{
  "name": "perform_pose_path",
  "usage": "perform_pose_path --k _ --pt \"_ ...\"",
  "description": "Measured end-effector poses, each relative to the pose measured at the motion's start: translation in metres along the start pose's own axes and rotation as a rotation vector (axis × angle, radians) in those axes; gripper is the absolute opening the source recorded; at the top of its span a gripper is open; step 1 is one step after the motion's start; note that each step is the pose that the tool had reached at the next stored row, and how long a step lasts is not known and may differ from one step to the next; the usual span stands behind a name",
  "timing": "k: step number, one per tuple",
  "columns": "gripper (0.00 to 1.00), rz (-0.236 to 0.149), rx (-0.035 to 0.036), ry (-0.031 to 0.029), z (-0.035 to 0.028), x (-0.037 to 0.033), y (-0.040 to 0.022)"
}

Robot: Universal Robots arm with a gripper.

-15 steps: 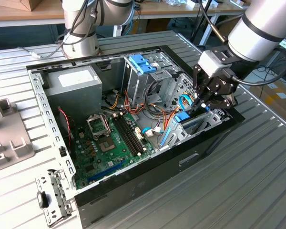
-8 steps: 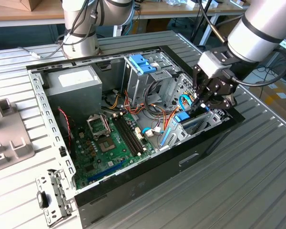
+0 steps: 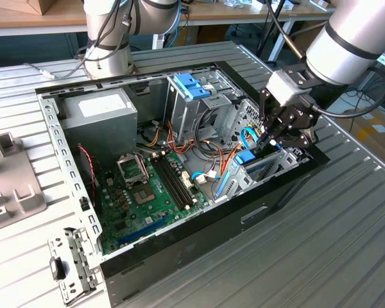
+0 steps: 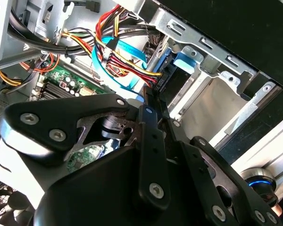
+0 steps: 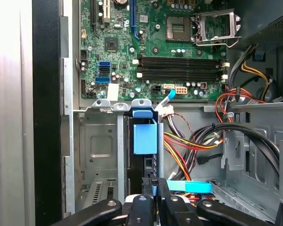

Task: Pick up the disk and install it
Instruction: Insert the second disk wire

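Light-blue plastic rails frame the flat grey-metal disk (image 5: 145,141), which stands on edge in the grey steel drive cage (image 5: 100,141) of the open black computer case (image 3: 244,212), directly ahead of the black gripper (image 5: 153,186), whose jaws pinch its near edge, long axis running away toward the green motherboard (image 5: 146,42).

a big open computer case (image 3: 77,212) lies on a metal table (image 3: 346,231). the robot's black gripper (image 3: 274,140) reaches down into the case near the exterior view's right. it is at the blue-edged disk (image 3: 253,163), which stands in a metal slot. a green board (image 3: 147,199) lies in the middle.
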State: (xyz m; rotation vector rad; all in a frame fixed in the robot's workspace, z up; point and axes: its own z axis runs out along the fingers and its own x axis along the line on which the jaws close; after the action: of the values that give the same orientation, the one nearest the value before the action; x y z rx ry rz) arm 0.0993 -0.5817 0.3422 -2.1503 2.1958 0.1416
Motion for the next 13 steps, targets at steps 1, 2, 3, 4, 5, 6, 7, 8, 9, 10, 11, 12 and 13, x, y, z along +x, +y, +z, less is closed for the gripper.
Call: perform_pose_path --k 1,2,3,4,5,6,7,8,9,10,11,12,13 --pt "0.16 0.000 0.0000 -0.0002 0.0002 0.0000 0.0000" --pt "0.16 0.000 0.0000 -0.0003 0.0002 0.0000 0.0000" --pt "0.16 0.000 0.0000 -0.0003 0.0002 0.0000 0.0000" --pt "0.16 0.000 0.0000 -0.0003 0.0002 0.0000 0.0000" --pt "0.16 0.000 0.0000 -0.0005 0.0003 0.0001 0.0000" --pt "0.16 0.000 0.0001 -0.0010 0.0005 0.0001 0.0000" --pt "0.18 0.000 0.0001 -0.0011 0.0006 0.0001 0.0000" --pt "0.24 0.000 0.0000 -0.0010 0.0006 0.0001 0.0000" --pt "0.24 0.000 0.0000 -0.0005 0.0003 0.0001 0.0000" --pt "0.24 0.000 0.0000 -0.0004 0.0003 0.0001 0.0000" --pt "0.24 0.000 0.0000 0.0000 -0.0006 0.0000 0.0000" --pt "0.24 0.000 0.0000 -0.0002 -0.0025 -0.0002 0.0000" --pt "0.24 0.000 0.0000 -0.0004 -0.0049 -0.0005 0.0001"
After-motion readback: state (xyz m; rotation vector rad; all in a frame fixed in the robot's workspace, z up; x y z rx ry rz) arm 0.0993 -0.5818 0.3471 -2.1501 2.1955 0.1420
